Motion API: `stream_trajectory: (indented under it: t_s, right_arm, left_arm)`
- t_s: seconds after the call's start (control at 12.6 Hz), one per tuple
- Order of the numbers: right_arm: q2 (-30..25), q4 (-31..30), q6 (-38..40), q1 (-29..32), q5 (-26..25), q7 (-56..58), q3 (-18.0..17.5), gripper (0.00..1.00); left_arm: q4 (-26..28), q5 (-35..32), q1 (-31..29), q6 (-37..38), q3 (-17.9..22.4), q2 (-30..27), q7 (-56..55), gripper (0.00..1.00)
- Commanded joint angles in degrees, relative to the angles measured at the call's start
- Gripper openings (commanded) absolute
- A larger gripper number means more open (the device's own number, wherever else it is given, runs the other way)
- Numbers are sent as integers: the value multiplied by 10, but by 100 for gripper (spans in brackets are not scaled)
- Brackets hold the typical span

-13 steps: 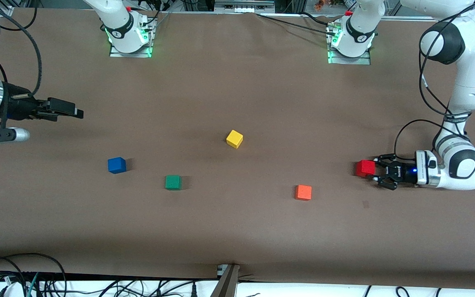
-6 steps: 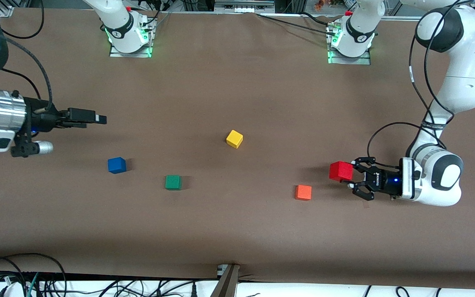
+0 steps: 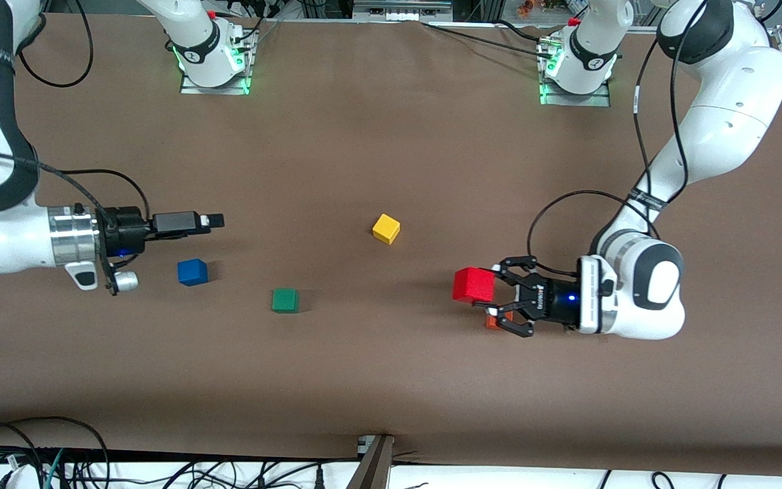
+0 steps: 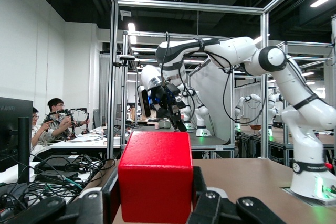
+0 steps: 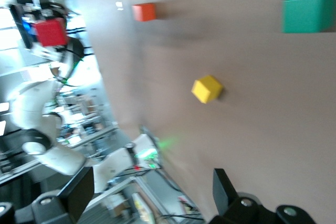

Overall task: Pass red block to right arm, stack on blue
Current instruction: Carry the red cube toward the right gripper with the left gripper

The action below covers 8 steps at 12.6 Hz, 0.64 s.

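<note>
My left gripper (image 3: 491,292), a black linkage claw, is shut on the red block (image 3: 474,284) and holds it sideways in the air, high over the table. In the left wrist view the red block (image 4: 155,174) fills the space between the two fingers (image 4: 109,199). The blue cube (image 3: 192,272) sits on the table toward the right arm's end. My right gripper (image 3: 213,220) is open and empty, held slanting down, high over the table and pointing at the left gripper. The right wrist view shows the red block (image 5: 51,32) far off.
A yellow cube (image 3: 386,228) lies mid-table and a green cube (image 3: 285,300) lies between the blue and orange cubes. The orange cube is mostly hidden under the left gripper. Cables hang along the table's front edge (image 3: 377,451).
My left gripper has carried the red block toward the right arm's end, from beside the orange cube to over it. My right gripper has moved toward mid-table.
</note>
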<state>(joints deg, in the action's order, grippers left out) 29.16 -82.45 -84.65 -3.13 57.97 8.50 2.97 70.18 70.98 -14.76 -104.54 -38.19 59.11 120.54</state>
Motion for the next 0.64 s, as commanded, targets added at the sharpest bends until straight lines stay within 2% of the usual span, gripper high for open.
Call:
stream_trajectory:
  t_s: [0.0,0.16,0.32,0.56]
  right_arm:
    - [31,6,9,-1,93,18,-2,100]
    - [47,6,15,-2,151,19,-2,100]
    - [49,8,3,-23,173,19,-3,100]
    - [47,8,-31,-49,202,14,-3,100]
  left_arm:
    - [13,17,26,-82,-35,-11,-19,0]
    - [11,18,60,-164,-64,-10,-42,0]
    - [12,42,84,-240,-92,-11,-47,0]
    - [6,73,140,-349,-109,-11,-46,0]
